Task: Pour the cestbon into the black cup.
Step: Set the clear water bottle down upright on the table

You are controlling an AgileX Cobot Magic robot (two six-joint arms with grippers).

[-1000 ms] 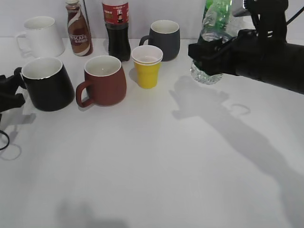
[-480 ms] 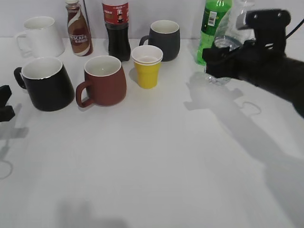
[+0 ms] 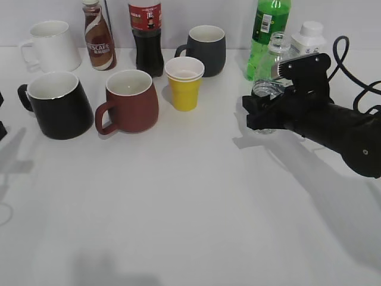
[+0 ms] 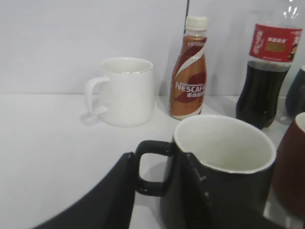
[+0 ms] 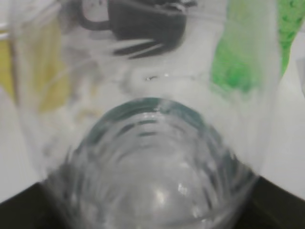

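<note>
The cestbon (image 3: 271,71) is a clear ribbed bottle with no cap, upright at the right of the table. My right gripper (image 3: 265,113) is shut round its lower body. In the right wrist view the cestbon (image 5: 152,157) fills the frame between the jaws (image 5: 152,212). The black cup (image 3: 56,107) stands at the left, white inside, with its handle pointing left. My left gripper (image 3: 2,116) is at the left edge, apart from the cup. In the left wrist view its fingers (image 4: 159,200) are open, and the black cup (image 4: 224,176) and its handle are just beyond them.
A maroon mug (image 3: 131,101) and a yellow paper cup (image 3: 184,83) stand right of the black cup. Along the back are a white mug (image 3: 50,46), a Nescafe bottle (image 3: 99,36), a cola bottle (image 3: 146,39), a dark grey mug (image 3: 205,50), a green soda bottle (image 3: 268,30) and a white-capped container (image 3: 309,36).
My right arm has carried the cestbon down and nearer the front, away from the green bottle. My left gripper has drawn back to the left, away from the black cup.
</note>
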